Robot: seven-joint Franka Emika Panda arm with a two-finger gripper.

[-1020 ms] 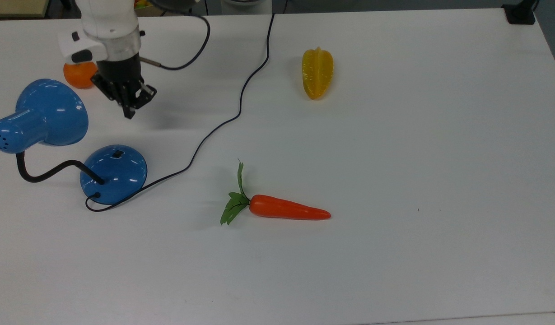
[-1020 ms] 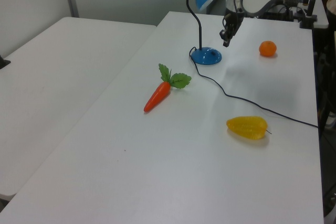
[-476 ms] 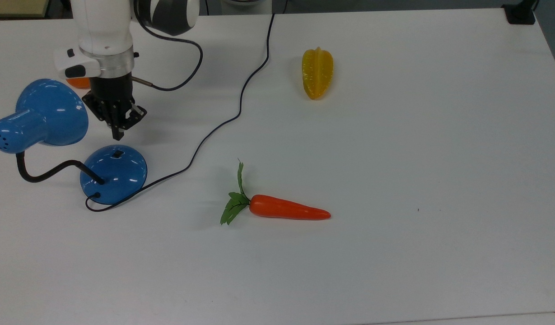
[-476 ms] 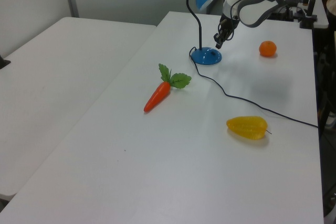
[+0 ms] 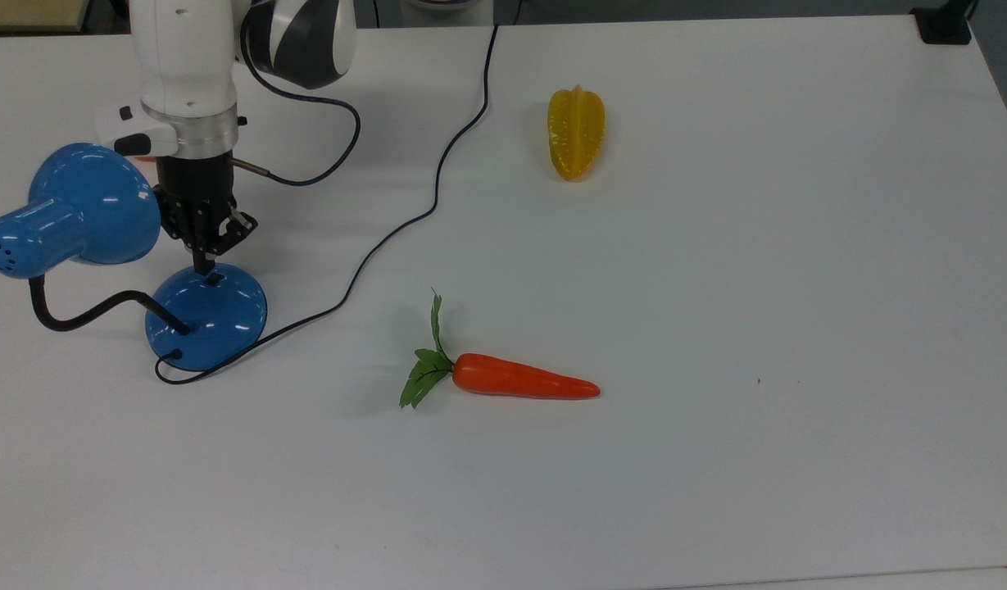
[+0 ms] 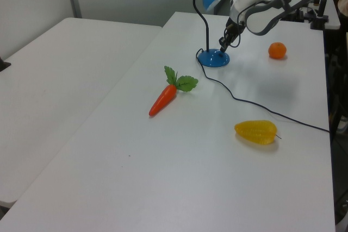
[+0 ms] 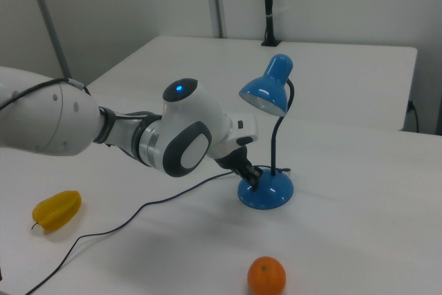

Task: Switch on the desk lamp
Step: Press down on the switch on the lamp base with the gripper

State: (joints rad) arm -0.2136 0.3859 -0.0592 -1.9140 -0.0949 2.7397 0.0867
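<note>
The lamp [image 5: 102,246] stood at the 9 o'clock edge of the white desk [image 5: 716,287] in the top view, its round base [image 5: 206,316] flat on the desk and its shade [image 5: 77,205] tipped out at about 10 o'clock from the base. The gripper [image 5: 201,264] hung straight over the base, jaws drawn narrow with nothing between them, tips right at the small black switch [image 5: 214,279] near the base's 12 o'clock rim; I could not tell whether they touched it. In the right view the gripper [image 7: 251,177] sat against the dome at its 10 o'clock side. The cord [image 5: 421,197] ran from the base toward 1 o'clock and off the desk. A carrot [image 5: 511,378] lay at 4 o'clock from the base, a starfruit [image 5: 576,133] well apart at 2 o'clock. In the left view an orange [image 6: 277,50] sat at 3 o'clock from the base.
</note>
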